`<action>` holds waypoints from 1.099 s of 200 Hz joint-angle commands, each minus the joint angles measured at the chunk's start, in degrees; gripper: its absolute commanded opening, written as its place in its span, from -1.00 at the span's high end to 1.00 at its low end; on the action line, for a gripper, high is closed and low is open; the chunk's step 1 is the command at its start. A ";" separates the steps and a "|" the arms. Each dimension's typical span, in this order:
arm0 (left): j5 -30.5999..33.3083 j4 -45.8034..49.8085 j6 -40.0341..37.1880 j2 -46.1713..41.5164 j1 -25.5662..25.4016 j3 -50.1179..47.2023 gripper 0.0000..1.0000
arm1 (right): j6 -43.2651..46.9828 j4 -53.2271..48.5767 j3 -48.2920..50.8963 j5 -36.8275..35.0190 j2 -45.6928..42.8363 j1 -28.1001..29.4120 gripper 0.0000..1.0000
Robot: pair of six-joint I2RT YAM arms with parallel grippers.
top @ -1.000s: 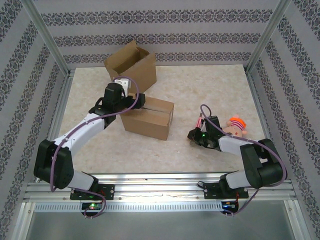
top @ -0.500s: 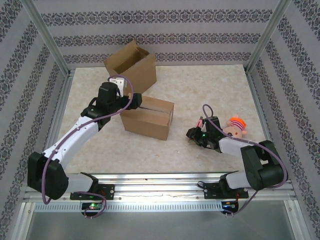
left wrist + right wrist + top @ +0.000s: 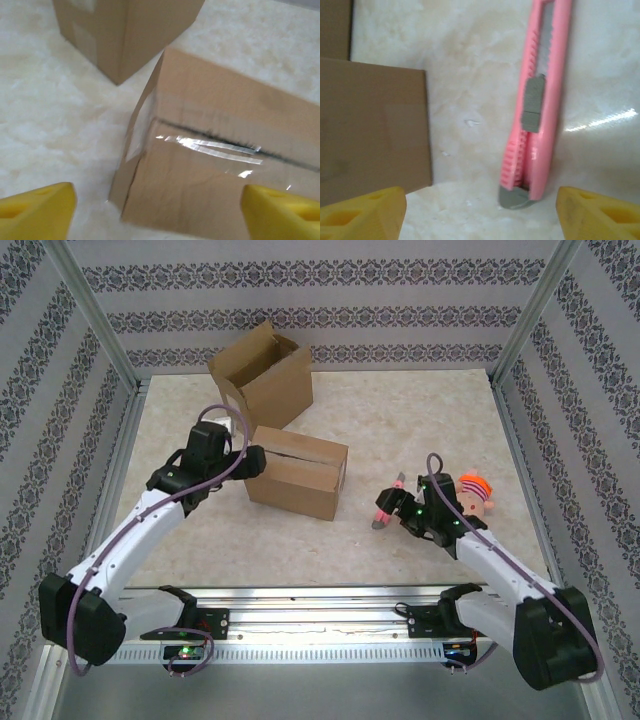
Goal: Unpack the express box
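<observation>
The closed brown cardboard box (image 3: pixel 297 475) stands on the middle of the counter (image 3: pixel 400 410) before the wide-open, empty left claw (image 3: pixel 160 215), while the right claw (image 3: pixel 480 215), also wide and empty, hangs over the pink plastic cutter knife (image 3: pixel 535 100), which a skew grasp could knock away.

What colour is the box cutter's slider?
Grey slider on a pink box cutter; clearest in the right wrist view.

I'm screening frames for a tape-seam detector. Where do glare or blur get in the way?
Left wrist: glare streaks on the taped box, the open box behind it soft. Right wrist: pink utility knife fairly sharp, a bright glint on the table beside it. Top external: evenly lit, sharp.
</observation>
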State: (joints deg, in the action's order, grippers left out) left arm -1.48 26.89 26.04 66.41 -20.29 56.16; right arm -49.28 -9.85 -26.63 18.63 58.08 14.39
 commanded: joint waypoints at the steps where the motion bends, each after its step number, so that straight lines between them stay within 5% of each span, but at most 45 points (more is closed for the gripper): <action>1: -1.11 5.32 4.74 -1.67 -0.54 -3.93 -0.43 | 7.43 -9.34 -9.82 -1.52 -1.67 0.28 -0.61; 19: -3.29 2.93 6.89 -2.08 -0.55 -7.51 0.23 | 11.99 -9.31 -17.21 -0.17 1.13 0.10 -0.62; 30: -4.00 1.27 7.85 -1.84 -0.55 -9.47 0.38 | 14.55 -7.97 -21.96 1.37 4.47 0.03 -0.63; 80: -3.69 -4.78 9.18 3.76 -0.50 -13.14 0.51 | 21.32 0.37 -42.06 8.69 27.46 1.44 -0.84; 132: -2.25 -12.18 8.68 12.57 1.84 -12.41 0.62 | 18.37 10.19 -50.84 12.65 44.20 5.88 -0.91; 220: -4.96 -15.79 6.61 20.39 2.98 -6.54 0.65 | 10.28 20.96 -32.51 11.90 35.17 11.05 -0.90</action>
State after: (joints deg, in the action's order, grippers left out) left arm -4.78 11.99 33.54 85.69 -17.58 48.69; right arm -36.84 7.55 -63.11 31.44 98.04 23.75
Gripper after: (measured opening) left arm 0.176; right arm 0.952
